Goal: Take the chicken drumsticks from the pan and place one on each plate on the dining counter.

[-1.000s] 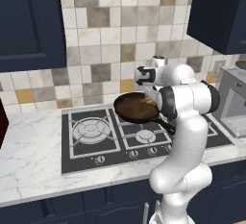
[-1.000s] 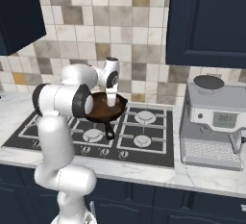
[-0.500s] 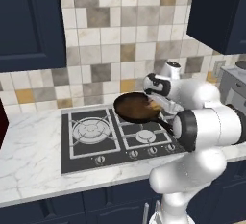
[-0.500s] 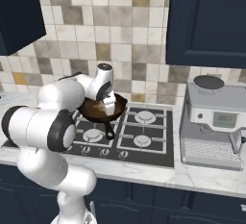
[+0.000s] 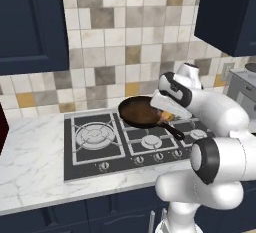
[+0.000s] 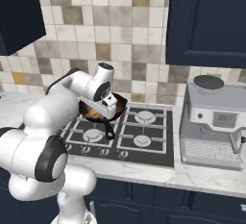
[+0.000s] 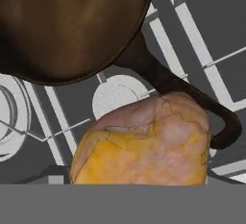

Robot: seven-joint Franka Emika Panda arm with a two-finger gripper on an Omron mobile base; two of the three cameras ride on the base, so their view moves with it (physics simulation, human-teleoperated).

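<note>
The claw [image 5: 169, 111] is clamped on one chicken drumstick [image 7: 144, 143], its jaws standing wide around the meat. In the hand view the drumstick sits at 6 o'clock, so close that it hides the finger tips. Its skin is orange-yellow low down and paler pink-brown on top. In the left base view a bit of orange peeks from under the white hand, and in the right base view the same orange shows at the claw [image 6: 106, 104].

The drumstick is up off the pan [image 7: 67, 21], held over the pan's handle [image 7: 178, 86]. In the hand view the pan's round brown bowl lies at 11 o'clock from the drumstick, and the part of the bowl that shows is bare. The black handle runs from the bowl toward 4 o'clock, passes behind the drumstick and ends in a curved tip.

In the left base view the pan [image 5: 142, 112] is at 9 o'clock from the claw, just beside it, over the rear middle of the hob [image 5: 95, 147]. Its handle [image 5: 170, 129] points toward 4 o'clock.

The black gas hob is set in a white marble bench [image 5: 30, 162] against a wall of mixed grey, beige and yellow tiles [image 5: 120, 42]. Dark navy cabinets [image 5: 30, 22] hang above. In the right base view a silver coffee machine [image 6: 211, 122] stands on the bench at 3 o'clock from the hob, just beside it.
</note>
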